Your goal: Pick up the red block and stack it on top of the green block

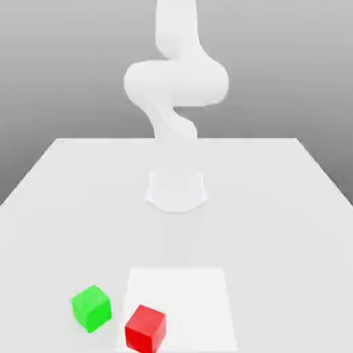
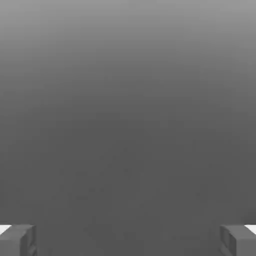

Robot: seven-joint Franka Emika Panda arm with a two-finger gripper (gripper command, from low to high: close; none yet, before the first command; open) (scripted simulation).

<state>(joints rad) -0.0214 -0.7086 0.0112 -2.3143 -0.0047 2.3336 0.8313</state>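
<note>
The stacking looks to be at its very start: the red block [image 1: 145, 329] and the green block [image 1: 92, 308] each sit separately on the work surface, near one another with a gap between them, both toward the front in the exterior view. The gripper [image 2: 128, 242] has its fingers spread wide in the hand view, with nothing between them. Everything is left to do: reaching the red block, closing on it, lifting it, carrying it across to the green one, lowering it on top and letting go. Both blocks seem turned at an angle, so the gripper will probably need to rotate to take the red one squarely

The desk [image 1: 276, 227] is a broad, pale top, with a whiter rectangular patch [image 1: 183, 296] toward its front. The red block lies over this patch, and the green block sits beside it, on the exterior view's left. The white arm [image 1: 177, 83] rises from its base toward the rear, against a plain grey backdrop [image 1: 289, 62] that darkens lower down
</note>
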